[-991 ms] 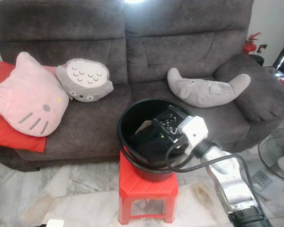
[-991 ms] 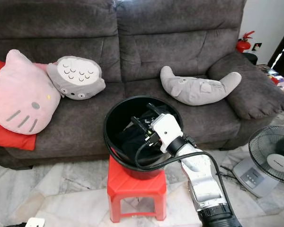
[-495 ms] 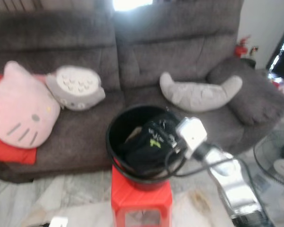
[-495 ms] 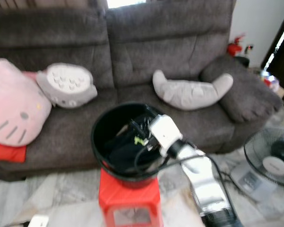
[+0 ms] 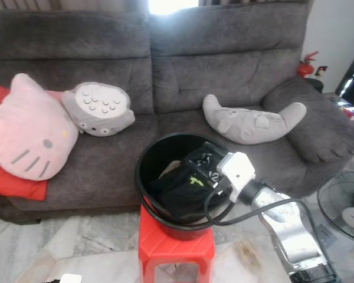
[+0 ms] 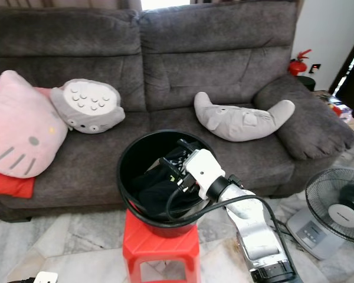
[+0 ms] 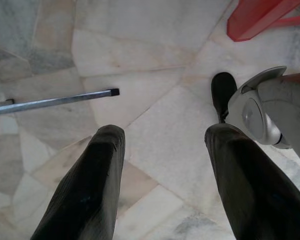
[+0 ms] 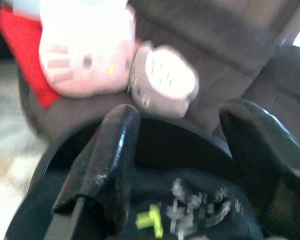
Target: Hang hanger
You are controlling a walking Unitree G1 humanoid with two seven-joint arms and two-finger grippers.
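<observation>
The right arm [image 5: 283, 218] rises from the lower right of the frame, bent at the wrist, its right gripper [image 8: 177, 150] reaching into the black bucket [image 5: 146, 177] at centre, jaws spread wide over dark clothes [image 5: 180, 188]. No hanger can be made out among them. The bucket stands on a red stool [image 5: 174, 247] before the sofa [image 5: 224, 53]. The left gripper [image 7: 162, 165] hangs over the marble floor [image 7: 140, 50], jaws apart.

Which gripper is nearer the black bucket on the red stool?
Right. The right gripper reaches over the black bucket on the red stool, fingers open above the dark clothing inside. The left gripper hangs open over the marble floor, beside the stool's leg.
</observation>
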